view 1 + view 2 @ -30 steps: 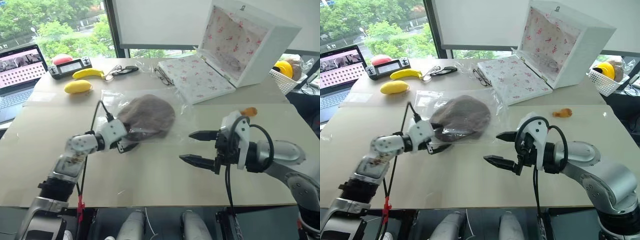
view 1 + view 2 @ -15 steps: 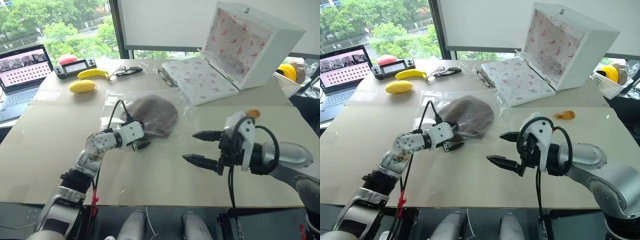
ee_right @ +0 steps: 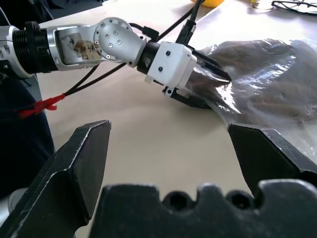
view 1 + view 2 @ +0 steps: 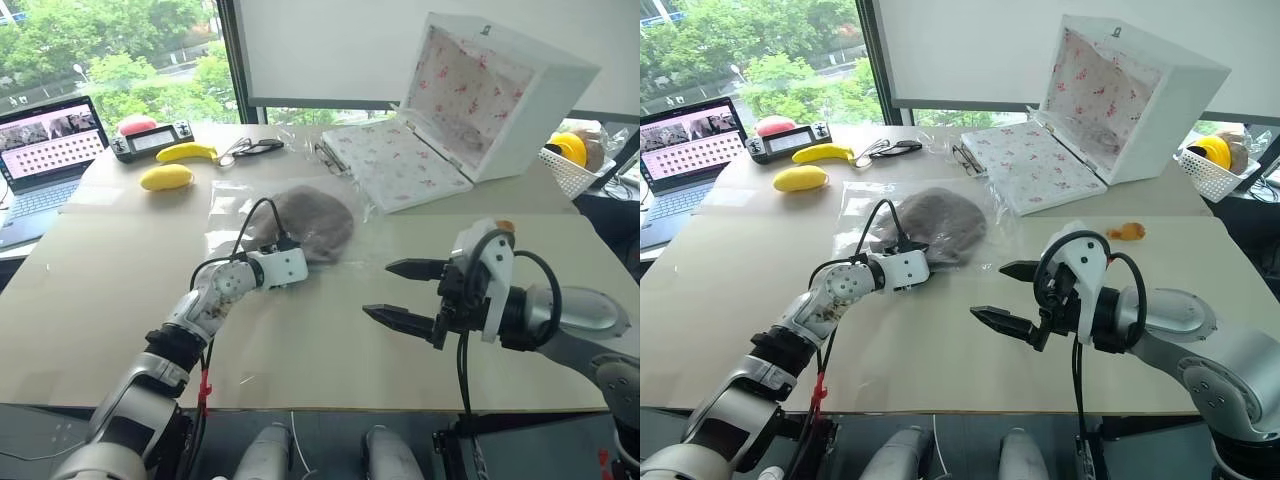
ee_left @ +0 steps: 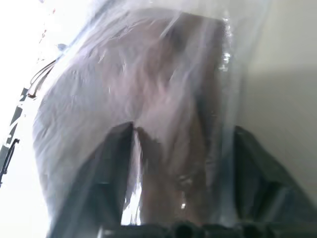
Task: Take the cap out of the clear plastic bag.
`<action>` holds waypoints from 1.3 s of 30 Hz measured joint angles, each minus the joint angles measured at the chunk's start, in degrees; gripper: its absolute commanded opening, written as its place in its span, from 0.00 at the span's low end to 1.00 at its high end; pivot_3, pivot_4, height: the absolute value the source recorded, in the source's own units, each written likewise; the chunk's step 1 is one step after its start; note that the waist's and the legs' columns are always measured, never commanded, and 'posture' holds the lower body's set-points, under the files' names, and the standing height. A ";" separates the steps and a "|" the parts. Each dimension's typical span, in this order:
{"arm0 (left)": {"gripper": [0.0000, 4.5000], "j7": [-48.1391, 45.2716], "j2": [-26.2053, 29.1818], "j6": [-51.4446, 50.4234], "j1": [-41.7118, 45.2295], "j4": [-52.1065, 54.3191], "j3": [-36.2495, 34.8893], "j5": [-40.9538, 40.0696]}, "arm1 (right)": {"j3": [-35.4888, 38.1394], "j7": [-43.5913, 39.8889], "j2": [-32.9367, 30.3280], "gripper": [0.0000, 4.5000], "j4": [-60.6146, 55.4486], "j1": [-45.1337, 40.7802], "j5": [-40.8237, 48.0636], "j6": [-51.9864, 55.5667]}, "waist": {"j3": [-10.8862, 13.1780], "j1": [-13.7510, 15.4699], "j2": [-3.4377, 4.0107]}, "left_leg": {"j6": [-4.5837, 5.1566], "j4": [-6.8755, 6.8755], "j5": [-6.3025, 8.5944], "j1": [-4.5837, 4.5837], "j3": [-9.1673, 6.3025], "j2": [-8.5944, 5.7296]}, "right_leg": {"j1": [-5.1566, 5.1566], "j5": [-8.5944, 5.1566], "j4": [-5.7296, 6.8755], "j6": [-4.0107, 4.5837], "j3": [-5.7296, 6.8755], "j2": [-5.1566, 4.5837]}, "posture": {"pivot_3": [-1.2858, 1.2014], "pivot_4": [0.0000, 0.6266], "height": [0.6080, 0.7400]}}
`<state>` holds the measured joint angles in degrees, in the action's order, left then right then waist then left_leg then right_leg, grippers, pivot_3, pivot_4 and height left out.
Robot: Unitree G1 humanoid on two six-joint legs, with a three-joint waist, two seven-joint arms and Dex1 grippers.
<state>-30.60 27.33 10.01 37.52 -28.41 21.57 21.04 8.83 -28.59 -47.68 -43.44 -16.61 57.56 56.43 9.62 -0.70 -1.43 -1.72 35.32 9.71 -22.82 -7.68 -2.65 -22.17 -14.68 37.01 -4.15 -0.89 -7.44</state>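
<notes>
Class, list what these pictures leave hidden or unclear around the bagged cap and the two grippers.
- Left gripper: whether it has pinched the clear plastic bag is unclear; in the right wrist view the plastic veils its tips.
- Cap: its near edge is hidden by the left gripper in the eye views.
- Bag opening: its place is lost in glossy wrinkles.
- White box: the grey thing inside is too small to identify.

Both arms are silver-grey metal with white wrist housings and black cables looping over them, the left gripper (image 3: pixel 205 84) and right gripper (image 4: pixel 402 291) bearing pointed black fingers, a red tie dangling below the left arm.
</notes>
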 measured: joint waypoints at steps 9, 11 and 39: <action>0.01 0.74 0.00 1.28 1.71 -2.71 -0.47 0.47 | 0.00 0.98 -0.02 1.00 -0.08 0.01 0.03 -0.01 | -0.02 -0.17 0.03 | 0.00 0.00 0.00 0.00 0.00 0.00 | 0.00 0.00 -0.01 0.00 0.00 0.00 | 0.52 0.24 1.00; 0.01 1.10 0.51 5.07 2.39 -4.56 -0.35 0.59 | -0.02 1.25 -0.01 1.00 -0.14 0.01 0.03 -0.01 | -0.02 -0.19 0.03 | 0.00 0.00 0.00 0.00 0.00 0.01 | -0.01 0.00 -0.01 0.00 0.00 0.00 | 0.52 0.24 1.00; 0.01 44.51 23.91 68.84 23.45 -38.83 20.71 46.30 | -4.76 -0.45 -0.02 1.00 0.44 2.29 -9.55 -1.74 | 0.27 -0.31 -0.46 | -0.07 -0.02 0.05 -0.98 0.04 -0.16 | -0.89 0.02 -0.12 -0.17 0.00 -0.11 | 0.52 0.24 1.00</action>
<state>13.91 51.23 78.85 60.97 -67.24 42.28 67.34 4.07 -29.04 -47.70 -43.00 -14.32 48.02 54.70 9.88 -1.01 -1.89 -1.79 35.29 9.75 -23.79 -7.63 -2.81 -23.06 -14.66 36.89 -4.33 -0.89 -7.55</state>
